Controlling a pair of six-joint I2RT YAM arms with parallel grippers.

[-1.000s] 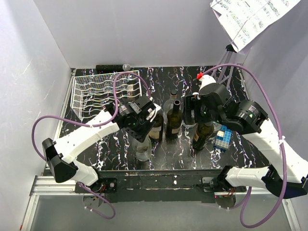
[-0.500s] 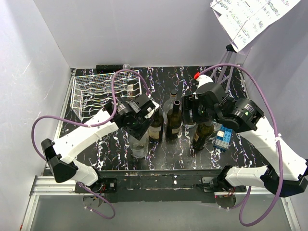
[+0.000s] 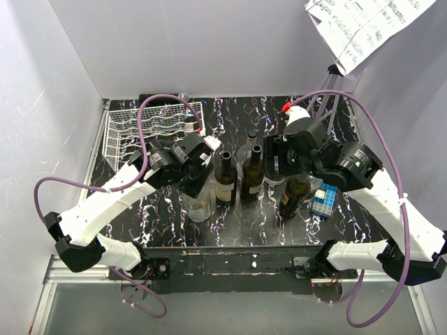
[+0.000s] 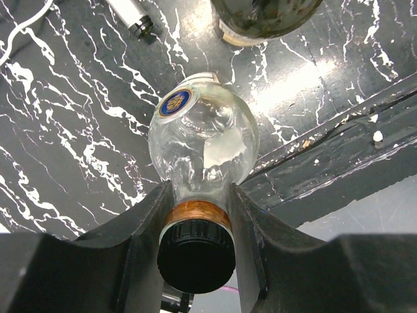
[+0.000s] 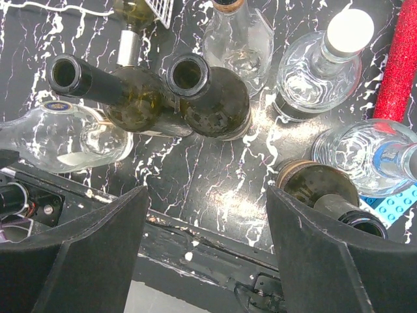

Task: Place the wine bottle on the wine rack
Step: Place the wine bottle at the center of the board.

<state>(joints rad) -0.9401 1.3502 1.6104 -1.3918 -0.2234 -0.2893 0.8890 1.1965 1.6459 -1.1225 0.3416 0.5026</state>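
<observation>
I am clamping my left gripper (image 4: 198, 210) on the neck of the clear wine bottle (image 4: 203, 140), its base pointing away from the wine rack (image 3: 140, 136), which is sitting near, beyond and leftward.

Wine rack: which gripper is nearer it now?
Left. The left gripper, shut on the clear bottle, is just right of the rack; the right gripper, open, is farther right.
</observation>
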